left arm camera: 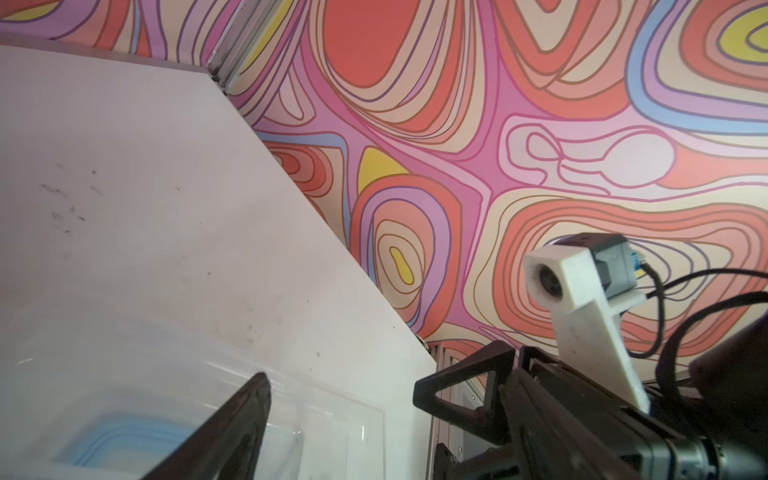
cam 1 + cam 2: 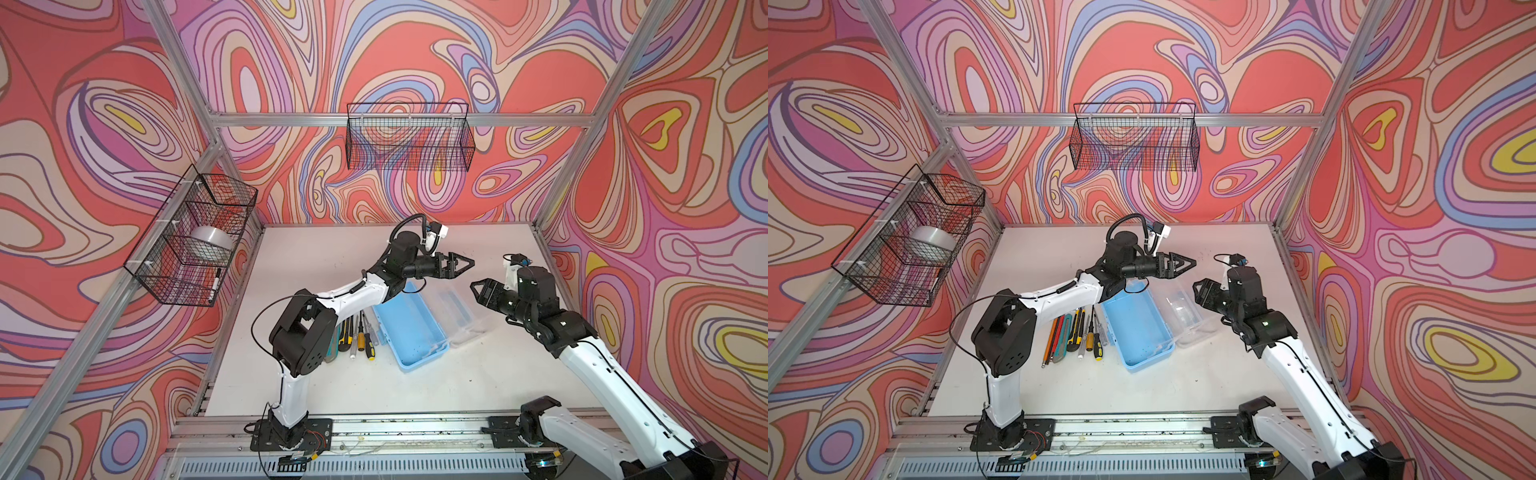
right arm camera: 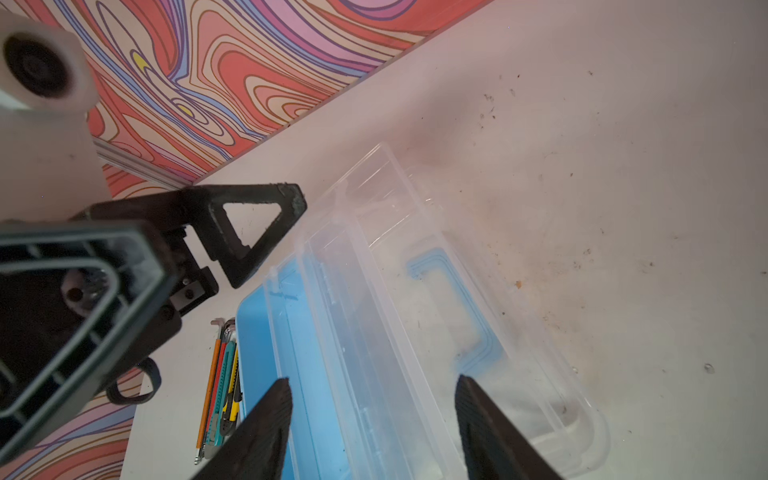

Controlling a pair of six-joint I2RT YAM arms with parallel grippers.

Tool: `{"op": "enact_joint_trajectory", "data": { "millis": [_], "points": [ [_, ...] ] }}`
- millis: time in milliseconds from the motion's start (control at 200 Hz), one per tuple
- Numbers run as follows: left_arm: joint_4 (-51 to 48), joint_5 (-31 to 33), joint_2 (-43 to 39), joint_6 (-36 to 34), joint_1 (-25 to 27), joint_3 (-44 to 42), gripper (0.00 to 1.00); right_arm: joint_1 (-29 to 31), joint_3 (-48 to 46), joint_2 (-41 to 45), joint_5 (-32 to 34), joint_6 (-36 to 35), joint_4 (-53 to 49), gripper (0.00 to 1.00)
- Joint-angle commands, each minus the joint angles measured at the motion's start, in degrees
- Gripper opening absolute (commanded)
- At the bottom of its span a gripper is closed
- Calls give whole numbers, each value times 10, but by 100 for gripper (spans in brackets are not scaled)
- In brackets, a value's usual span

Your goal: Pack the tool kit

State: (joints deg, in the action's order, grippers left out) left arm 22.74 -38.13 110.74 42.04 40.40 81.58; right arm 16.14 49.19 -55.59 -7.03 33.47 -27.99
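Holds nothing in left gripper [image 2: 469,263], spread wide above clear lid near middle of desk [image 2: 332,386]; nothing in right gripper [image 3: 372,379] either, parted over clear lid [image 2: 454,308].

Lt-blue case [image 2: 409,328], clr lid [image 2: 457,309], blk mesh basket [image 2: 409,143].

The case [image 2: 409,332] to the left of the right fingers [image 3: 266,428] is smooth light-blue plastic with a faint sheen. Its lid [image 3: 415,232], just beyond those fingertips, is clear glossy plastic that catches highlights. Both pairs of fingers are matt black with finely ribbed faces, and the left fingers [image 3: 257,220] look worn and dusty at the tip. The counter [image 3: 602,145] around them is matt white, scuffed and speckled with dark marks. Across the case from the right fingers, the screwdrivers [image 2: 369,349] have shiny yellow-and-black plastic handles and bare metal shafts. The baskets [image 2: 409,137] are black wire.
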Motion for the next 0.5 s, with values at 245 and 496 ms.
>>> {"op": "enact_joint_trajectory", "data": {
  "millis": [245,496],
  "points": [
    [-278,280,-246,-108,-5,-161,87,0,30,-51,-57,-36,8,62],
    [-395,401,-381,-100,-5,-271,86,45,46,-92,-18,-55,6,59]
  ]
}}
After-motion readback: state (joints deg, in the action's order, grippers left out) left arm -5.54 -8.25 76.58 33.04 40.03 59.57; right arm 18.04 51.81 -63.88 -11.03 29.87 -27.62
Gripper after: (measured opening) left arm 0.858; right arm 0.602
